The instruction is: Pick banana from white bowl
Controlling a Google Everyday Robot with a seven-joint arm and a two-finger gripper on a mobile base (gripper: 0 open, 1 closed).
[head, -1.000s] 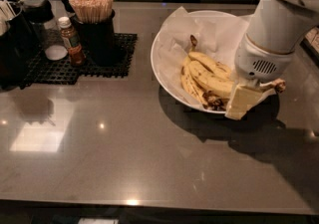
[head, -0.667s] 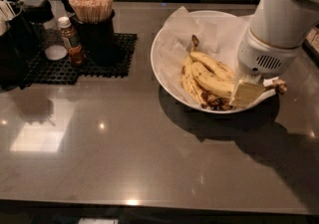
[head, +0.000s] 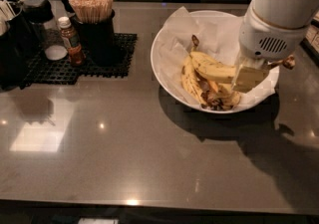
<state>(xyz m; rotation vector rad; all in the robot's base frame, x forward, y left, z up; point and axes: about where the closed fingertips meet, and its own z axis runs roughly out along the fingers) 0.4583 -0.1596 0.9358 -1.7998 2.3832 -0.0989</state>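
Observation:
The large white bowl (head: 158, 71) with a white paper liner (head: 219, 29) stands on the dark counter at the right. My gripper (head: 249, 76) is over the bowl's right side, shut on the long yellow banana (head: 214, 69). The banana is held a little above the rest, and its brown stem tip (head: 288, 61) sticks out to the right of the fingers. The shorter, bruised bananas (head: 195, 86), joined at a blackened end, lie beneath it in the bowl. The white arm hides the bowl's far right rim.
At the back left a black mesh mat (head: 75, 68) carries a small sauce bottle (head: 71, 41), a black cup of wooden stir sticks (head: 94, 19) and dark containers (head: 20, 34). The glossy grey counter (head: 124, 148) stretches out in front.
My gripper has risen with the long banana, lifting it off the other bananas. The brown stem tip rose with it.

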